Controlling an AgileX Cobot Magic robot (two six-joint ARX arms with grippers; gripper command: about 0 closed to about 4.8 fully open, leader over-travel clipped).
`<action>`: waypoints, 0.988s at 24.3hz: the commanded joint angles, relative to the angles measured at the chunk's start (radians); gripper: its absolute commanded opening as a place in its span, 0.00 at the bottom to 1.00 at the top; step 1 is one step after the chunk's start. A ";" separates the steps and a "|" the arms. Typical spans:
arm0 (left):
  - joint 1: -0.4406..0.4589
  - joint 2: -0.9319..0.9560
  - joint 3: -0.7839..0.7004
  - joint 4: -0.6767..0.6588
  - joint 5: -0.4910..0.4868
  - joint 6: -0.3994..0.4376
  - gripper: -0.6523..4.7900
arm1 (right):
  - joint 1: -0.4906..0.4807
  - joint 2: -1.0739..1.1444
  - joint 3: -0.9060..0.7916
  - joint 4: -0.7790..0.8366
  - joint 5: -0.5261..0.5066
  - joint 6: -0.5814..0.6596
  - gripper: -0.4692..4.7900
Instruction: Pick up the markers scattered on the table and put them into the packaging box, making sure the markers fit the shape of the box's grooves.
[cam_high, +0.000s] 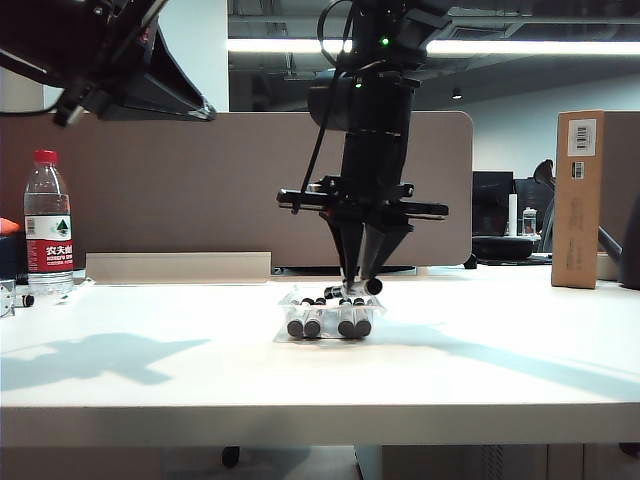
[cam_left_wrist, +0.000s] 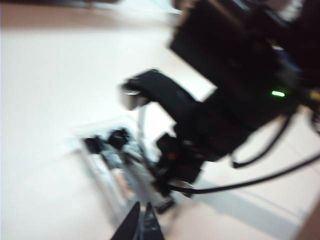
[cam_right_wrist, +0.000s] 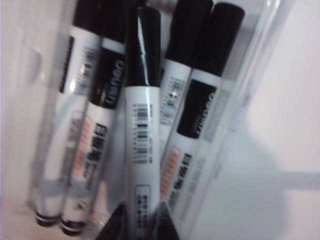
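Table: white table (cam_high: 150, 390) is closest to the camera. It is big and mostly bare.
My right arm: it hangs over the middle of the table and points down at the packaging box (cam_high: 285, 303).
My left arm: it is up high at the far left of the outside view. It is far from the box.
Box: the clear packaging box sits in the middle of the table. Four markers lie in it side by side, two on each side. I think the middle groove is free.
Fifth marker: I hold the fifth marker (cam_right_wrist: 141, 145) by one end in my right gripper (cam_right_wrist: 140, 220). It lies over the other pens, along the gap between the pairs. It is not down in its groove yet.
Which way it lies: its long side runs almost the same way as the pens below, just a little tilted. The free groove is right under it.
Right gripper: clamped on the fifth marker.
Left gripper: my left gripper (cam_left_wrist: 140, 220) is pinched closed with nothing in it.
Next, I think: straighten the pen, then lower it.
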 joint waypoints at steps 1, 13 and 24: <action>0.003 -0.002 0.006 -0.027 -0.067 0.011 0.11 | 0.003 -0.007 0.005 0.047 -0.041 0.048 0.08; 0.002 -0.013 0.006 -0.068 -0.058 0.016 0.11 | 0.003 -0.007 0.005 0.089 -0.031 0.064 0.40; 0.003 -0.020 0.006 -0.076 -0.045 0.016 0.11 | 0.003 -0.063 0.013 0.060 -0.023 0.012 0.09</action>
